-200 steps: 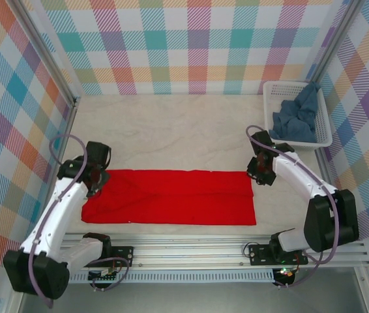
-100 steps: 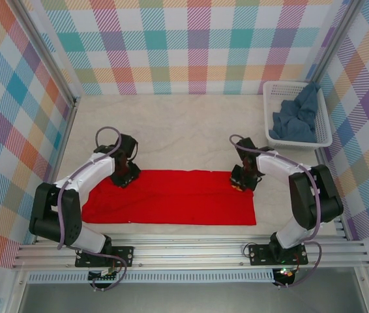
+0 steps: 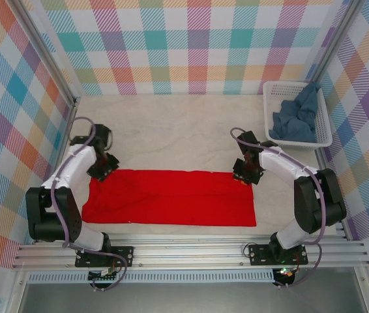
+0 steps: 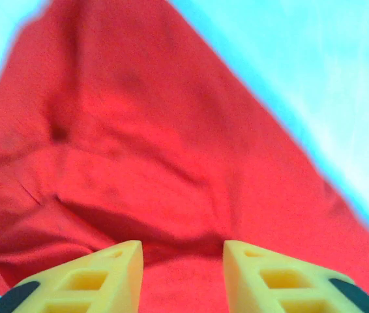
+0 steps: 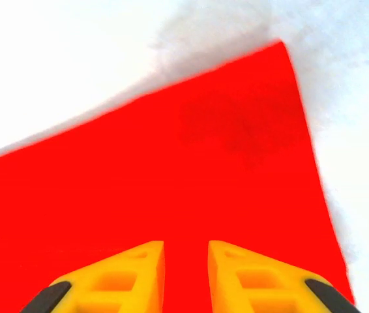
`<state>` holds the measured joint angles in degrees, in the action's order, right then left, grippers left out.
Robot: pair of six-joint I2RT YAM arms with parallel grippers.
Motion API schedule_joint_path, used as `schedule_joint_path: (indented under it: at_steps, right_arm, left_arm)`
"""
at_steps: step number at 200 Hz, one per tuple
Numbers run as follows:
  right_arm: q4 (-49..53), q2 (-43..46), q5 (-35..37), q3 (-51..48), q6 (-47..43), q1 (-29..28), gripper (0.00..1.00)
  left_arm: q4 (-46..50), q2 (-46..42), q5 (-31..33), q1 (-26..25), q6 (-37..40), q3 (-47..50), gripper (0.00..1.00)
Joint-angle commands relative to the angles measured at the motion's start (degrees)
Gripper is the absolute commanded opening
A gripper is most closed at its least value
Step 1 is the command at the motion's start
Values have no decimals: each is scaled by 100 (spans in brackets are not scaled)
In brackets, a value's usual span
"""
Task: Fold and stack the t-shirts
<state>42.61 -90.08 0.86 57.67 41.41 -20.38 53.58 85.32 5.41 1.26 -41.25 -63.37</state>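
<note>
The red t-shirt lies folded into a long flat band across the near part of the table. My left gripper hovers at its far left corner. In the left wrist view the gripper stands open above wrinkled red cloth, nothing between its fingers. My right gripper is at the band's far right corner. In the right wrist view the gripper shows a narrow gap, with smooth red cloth flat beneath it. The blue-grey t-shirt sits crumpled in the basket.
The white lattice basket stands at the back right, against the chequered wall. Bare marbled tabletop stretches behind the red band. A metal rail runs along the near edge by the arm bases.
My left gripper moved right, then back left along the far edge to the corner and its jaws widened. My right gripper shifted left, then slightly right and opened a little. The red shirt lies as before.
</note>
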Motion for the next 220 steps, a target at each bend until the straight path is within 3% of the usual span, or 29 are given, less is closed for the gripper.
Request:
schedule_joint_path:
  at_steps: [1,29,64,111,164,187,220]
  right_arm:
    - [-22,-232,-190,191,-240,-9,24]
    - [-143,-638,-267,220,-86,68,24]
    - [351,-1639,-123,734,13,222,23]
    - [1318,-2768,407,2237,-310,651,22]
    - [1842,-3831,617,4190,-942,1212,21]
    - [1752,-3943,380,4719,-1367,1139,22]
    - [1559,-3282,461,4615,-1476,788,31]
  left_arm:
    - [-132,501,-359,585,569,-130,44]
    - [-291,1215,-976,685,807,-395,39]
    - [-332,1800,-662,718,906,-467,30]
    - [-497,2444,-1185,625,901,-975,29]
    - [-199,3296,-1397,306,933,-2348,30]
    - [-265,3083,-1279,203,1014,-2673,36]
    - [-183,2124,-876,-143,1169,-2415,44]
